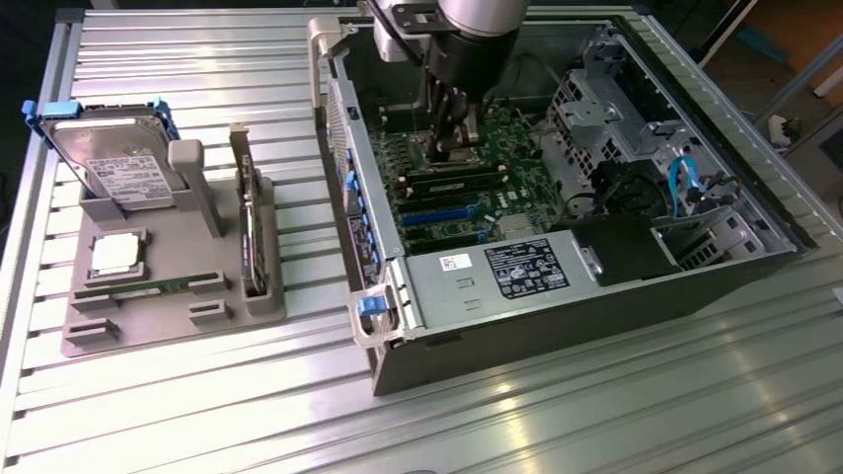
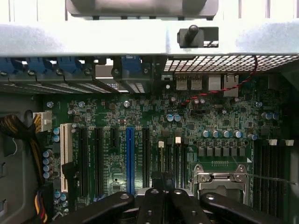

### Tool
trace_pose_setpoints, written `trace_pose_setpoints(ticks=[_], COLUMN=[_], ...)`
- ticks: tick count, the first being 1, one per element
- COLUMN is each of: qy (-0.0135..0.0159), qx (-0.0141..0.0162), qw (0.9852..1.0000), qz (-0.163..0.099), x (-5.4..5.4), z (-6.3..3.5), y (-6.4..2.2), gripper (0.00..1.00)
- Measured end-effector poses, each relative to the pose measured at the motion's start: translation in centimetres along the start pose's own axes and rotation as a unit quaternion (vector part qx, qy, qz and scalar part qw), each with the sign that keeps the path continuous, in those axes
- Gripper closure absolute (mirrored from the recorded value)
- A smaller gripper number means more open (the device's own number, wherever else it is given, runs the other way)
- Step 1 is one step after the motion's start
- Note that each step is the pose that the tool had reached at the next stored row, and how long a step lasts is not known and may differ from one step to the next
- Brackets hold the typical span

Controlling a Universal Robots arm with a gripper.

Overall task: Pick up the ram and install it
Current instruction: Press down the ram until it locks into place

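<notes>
Black metal claw low inside the open black tower computer case, fingers pressed together with no gap. Poised close over the green motherboard, near the row of dark memory slots and just beside the silver processor socket. Nothing is pinched between the tips.

Long, thin green ram stick with dark chips standing on its long edge in slots at the front of the grey plastic holder, out on the ribbed metal table at the exterior view's left. Well apart from the claw, outside the case. Beside it in the same holder: square silver processor chip, upright silver hard drive, tall expansion card standing on edge.
</notes>
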State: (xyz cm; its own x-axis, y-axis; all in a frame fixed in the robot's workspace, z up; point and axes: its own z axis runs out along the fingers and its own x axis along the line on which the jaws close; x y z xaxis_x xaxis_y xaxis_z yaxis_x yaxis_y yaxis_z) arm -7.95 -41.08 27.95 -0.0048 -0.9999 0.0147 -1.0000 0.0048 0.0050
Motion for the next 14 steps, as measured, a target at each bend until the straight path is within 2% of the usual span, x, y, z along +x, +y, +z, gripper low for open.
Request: trace_pose_setpoints(ticks=[9,14], qy=[0.0,0.0], qx=[-0.0001,-0.0002], qw=[1.0,1.0], qz=[0.0,0.0], x=[0.0,0.0], z=[-0.01,-0.02], y=[-1.98,-3.53], gripper=[0.89,0.89])
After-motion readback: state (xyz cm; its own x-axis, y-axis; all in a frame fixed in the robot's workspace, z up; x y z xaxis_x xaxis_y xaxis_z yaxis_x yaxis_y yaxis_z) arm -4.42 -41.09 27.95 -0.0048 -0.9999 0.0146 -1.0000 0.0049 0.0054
